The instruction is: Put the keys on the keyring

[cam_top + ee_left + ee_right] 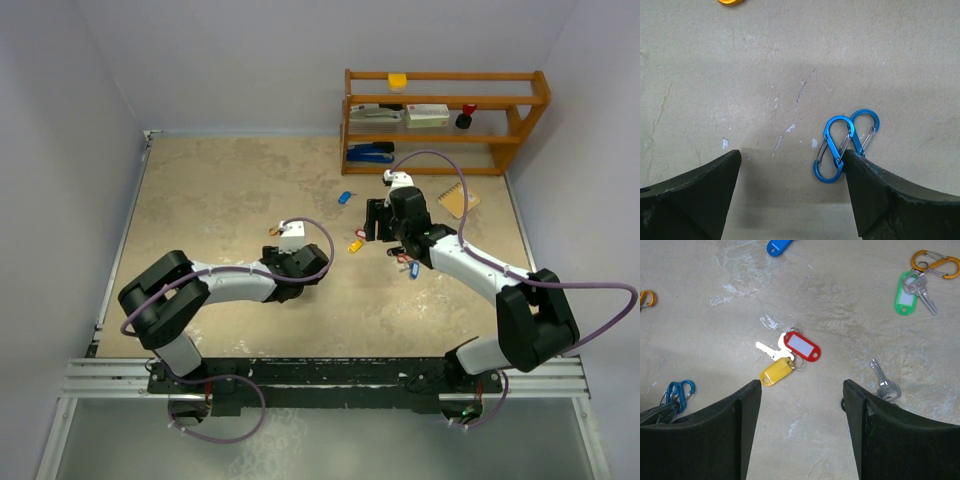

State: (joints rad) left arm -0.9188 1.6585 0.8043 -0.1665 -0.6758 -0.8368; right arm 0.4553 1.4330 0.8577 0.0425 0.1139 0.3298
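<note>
Approach step: right gripper hung open over red- and yellow-tagged keys, left gripper open by blue clips; next likely needed a closing pinch.

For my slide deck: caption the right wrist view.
Open right hand over the red-tagged key and yellow-tagged key, a third key beside one finger.
</note>
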